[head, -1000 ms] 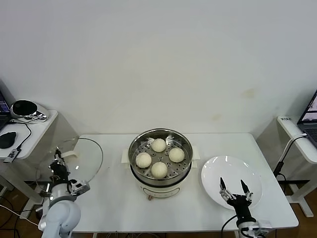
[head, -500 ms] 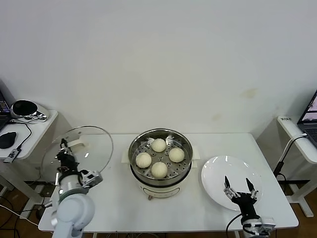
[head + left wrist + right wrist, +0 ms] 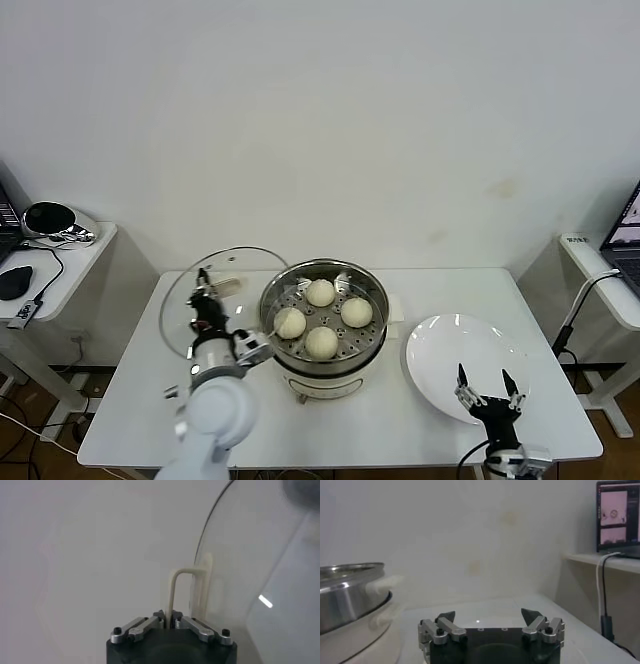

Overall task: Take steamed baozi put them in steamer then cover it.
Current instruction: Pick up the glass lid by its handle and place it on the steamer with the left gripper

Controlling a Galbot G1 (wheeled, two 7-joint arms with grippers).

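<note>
Four cream-white baozi (image 3: 321, 342) lie on the perforated tray inside the shiny steel steamer (image 3: 325, 268) at the table's middle. My left gripper (image 3: 203, 303) is shut on the cream handle (image 3: 176, 587) of a round glass lid (image 3: 190, 285). It holds the lid tilted on edge just left of the steamer, with the lid's rim close to the pot. The lid's glass shows in the left wrist view (image 3: 250, 555). My right gripper (image 3: 485, 387) is open and empty over the front of the white plate (image 3: 460, 340). It also shows in the right wrist view (image 3: 490, 614), with the steamer (image 3: 345, 585) off to one side.
The white table (image 3: 400, 430) holds the steamer and the plate. A side table (image 3: 60, 260) at the left carries a mouse and a black device. A laptop (image 3: 628, 240) and a cable (image 3: 575, 310) are at the right.
My left gripper has carried the glass lid from the table's far left edge rightward to beside the steamer. My right gripper has drawn back slightly toward the front.
</note>
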